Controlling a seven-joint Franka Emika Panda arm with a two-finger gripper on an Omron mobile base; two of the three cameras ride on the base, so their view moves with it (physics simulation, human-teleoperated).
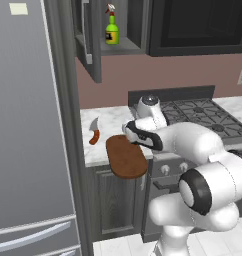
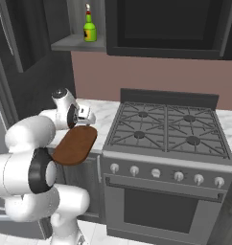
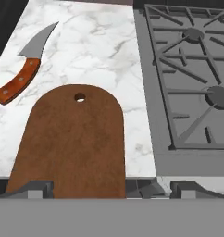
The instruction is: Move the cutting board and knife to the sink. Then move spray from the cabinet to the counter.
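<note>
Claw: the claw (image 3: 111, 187) is seen with jaws spread wide, one dark fingertip at each side of the near end of the cutting board (image 3: 72, 143); nothing is gripped
Claw position: it is held over the front edge of the table (image 3: 109, 55), well above the board
Cutting board: it is laid flat on the table beside the stovetop (image 3: 192, 74), with its near end carried out past the front edge, as seen in the left base view (image 1: 126, 157); a small hole is seen at its far end
Knife: the knife (image 3: 23, 69) is laid on the marble to the left of the board, apart from it, its blade pointed toward the wall
Open room: bare marble is left between the board and the stovetop edge, and more behind the board up to the wall
Left limit: the table is closed off on the left by the tall grey fridge (image 1: 28, 125)
Spray: the spray (image 1: 111, 25) is stood upright on the shelf of the cabinet (image 1: 93, 45), whose door is swung open, above the table
Surface: white marble with grey veins, set on dark grey base cupboards
Room: a pink-brown wall is seen behind, with a black unit (image 2: 166, 26) mounted over the stovetop
</note>
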